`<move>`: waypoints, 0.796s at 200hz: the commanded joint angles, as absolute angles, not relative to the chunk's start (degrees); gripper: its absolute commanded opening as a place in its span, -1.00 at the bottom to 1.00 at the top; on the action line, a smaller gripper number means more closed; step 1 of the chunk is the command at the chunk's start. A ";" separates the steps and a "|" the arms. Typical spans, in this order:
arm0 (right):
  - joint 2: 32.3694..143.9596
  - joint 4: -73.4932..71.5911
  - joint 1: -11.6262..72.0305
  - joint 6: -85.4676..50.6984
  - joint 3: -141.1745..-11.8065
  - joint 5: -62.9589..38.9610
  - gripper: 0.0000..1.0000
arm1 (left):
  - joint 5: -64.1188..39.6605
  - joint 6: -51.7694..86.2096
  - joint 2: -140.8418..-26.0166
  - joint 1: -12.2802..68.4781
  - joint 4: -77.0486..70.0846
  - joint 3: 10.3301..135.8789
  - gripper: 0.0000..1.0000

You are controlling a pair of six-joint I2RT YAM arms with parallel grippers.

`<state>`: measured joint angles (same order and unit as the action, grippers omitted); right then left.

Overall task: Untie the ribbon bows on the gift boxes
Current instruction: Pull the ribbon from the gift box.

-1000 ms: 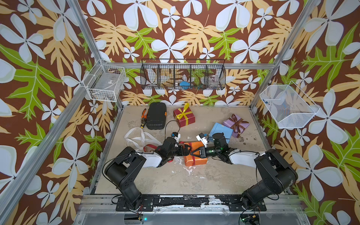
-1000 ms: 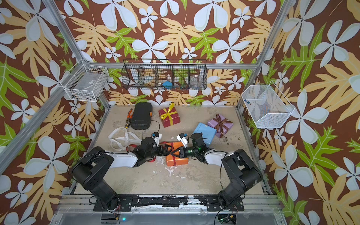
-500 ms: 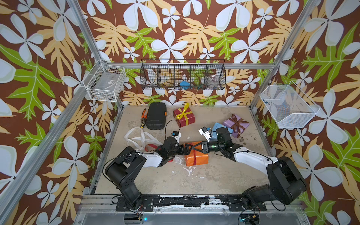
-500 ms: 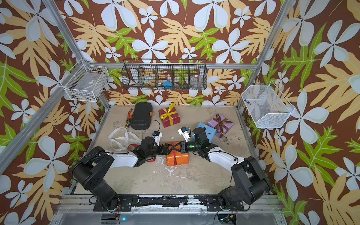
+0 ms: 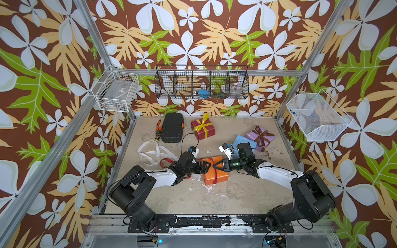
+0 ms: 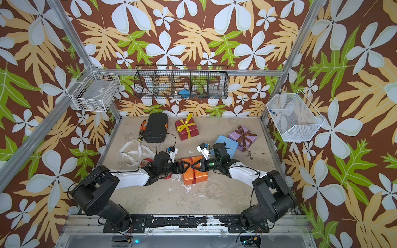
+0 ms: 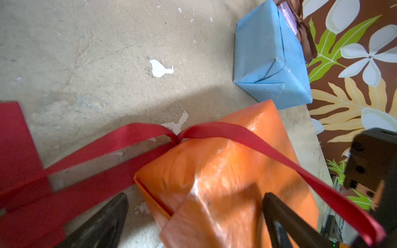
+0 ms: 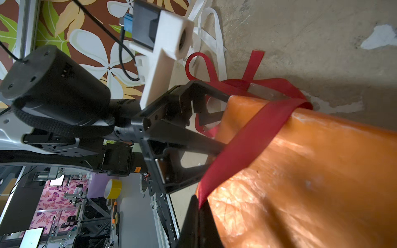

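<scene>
The orange gift box lies mid-table with a red ribbon across it. My left gripper is open, its fingers either side of the box's left end. My right gripper is shut on a red ribbon strand that runs taut over the box from a knot at its far edge. The dark red box has a tied yellow bow. The lilac box has a tied brown bow. The light blue box is bare. A white ribbon lies loose.
A black tool case and hand tools lie at the back left. Wire baskets hang on the left, back and right walls. The light blue box sits just behind my right wrist.
My right arm's elbow has swung out to the right and its wrist has shifted slightly right, with the red ribbon still in the gripper. The left arm's elbow has swung out slightly to the left, its gripper hardly moving.
</scene>
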<state>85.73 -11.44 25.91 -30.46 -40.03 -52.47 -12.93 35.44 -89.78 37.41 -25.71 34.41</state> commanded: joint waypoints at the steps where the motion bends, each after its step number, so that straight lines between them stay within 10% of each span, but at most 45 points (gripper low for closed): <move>1: 85.67 -13.85 25.88 -31.06 -39.27 -53.25 -1.00 | -15.72 38.30 -88.92 38.34 -24.39 34.10 0.99; 159: 75.79 -8.06 22.92 -31.73 -44.73 -53.22 -1.00 | -6.48 34.00 -94.76 40.61 -18.43 37.35 0.99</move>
<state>77.87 -5.58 23.88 -32.73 -42.41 -50.15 -10.81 37.34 -94.48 40.66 -28.64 37.43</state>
